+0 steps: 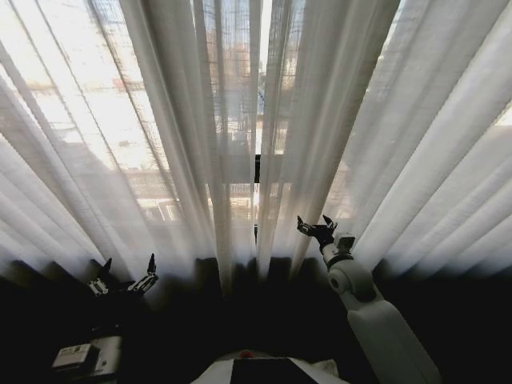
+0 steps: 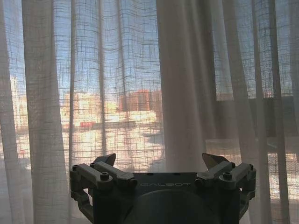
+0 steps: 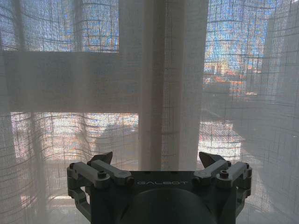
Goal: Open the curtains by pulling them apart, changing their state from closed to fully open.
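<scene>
The curtains (image 1: 240,120) hang straight ahead of the robot, their long pleats running from top to bottom, with a thin slit of window between the two panels at the middle. The right tool (image 1: 317,228) is raised close to the inner edge of the right panel, fingers spread and holding nothing; whether it touches the cloth cannot be told. The left tool (image 1: 126,276) sits low and off to the left near the hem, also released, with the curtains (image 2: 182,84) just in front of it.
</scene>
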Available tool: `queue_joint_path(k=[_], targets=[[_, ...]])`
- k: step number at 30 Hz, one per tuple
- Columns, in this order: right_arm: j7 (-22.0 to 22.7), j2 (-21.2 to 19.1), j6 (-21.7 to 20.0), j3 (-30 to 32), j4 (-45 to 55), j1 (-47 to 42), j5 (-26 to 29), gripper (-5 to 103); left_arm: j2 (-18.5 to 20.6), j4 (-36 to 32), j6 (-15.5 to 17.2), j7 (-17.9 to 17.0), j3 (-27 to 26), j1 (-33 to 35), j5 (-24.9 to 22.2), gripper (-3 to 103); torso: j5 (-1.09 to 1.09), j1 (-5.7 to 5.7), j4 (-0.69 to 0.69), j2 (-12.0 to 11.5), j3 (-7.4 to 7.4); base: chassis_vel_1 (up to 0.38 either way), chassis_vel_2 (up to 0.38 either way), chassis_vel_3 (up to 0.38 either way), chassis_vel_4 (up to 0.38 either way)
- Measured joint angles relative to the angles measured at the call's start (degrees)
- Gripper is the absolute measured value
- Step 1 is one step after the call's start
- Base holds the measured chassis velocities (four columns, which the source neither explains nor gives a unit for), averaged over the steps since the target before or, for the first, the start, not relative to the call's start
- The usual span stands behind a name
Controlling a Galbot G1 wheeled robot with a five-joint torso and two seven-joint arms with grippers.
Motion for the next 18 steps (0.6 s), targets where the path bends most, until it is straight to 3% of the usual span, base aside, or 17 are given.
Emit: queue_joint_path(k=[13, 18], targets=[[0.7, -0.5, 0.0, -3.3, -10.4, 13.2, 1.6, 100, 0.6, 0.0, 0.3, -0.1, 0.1, 0.1, -0.1, 100, 0.0, 0.0, 0.01, 0.0, 0.0, 0.0, 0.0, 0.0, 0.0], [0.8, -0.2, 0.0, -4.9, -9.1, 13.8, 2.8, 100, 0.3, 0.0, 0.2, -0.1, 0.5, -0.2, 0.0, 100, 0.01, 0.01, 0.01, 0.0, 0.01, 0.0, 0.0, 0.0, 0.0]])
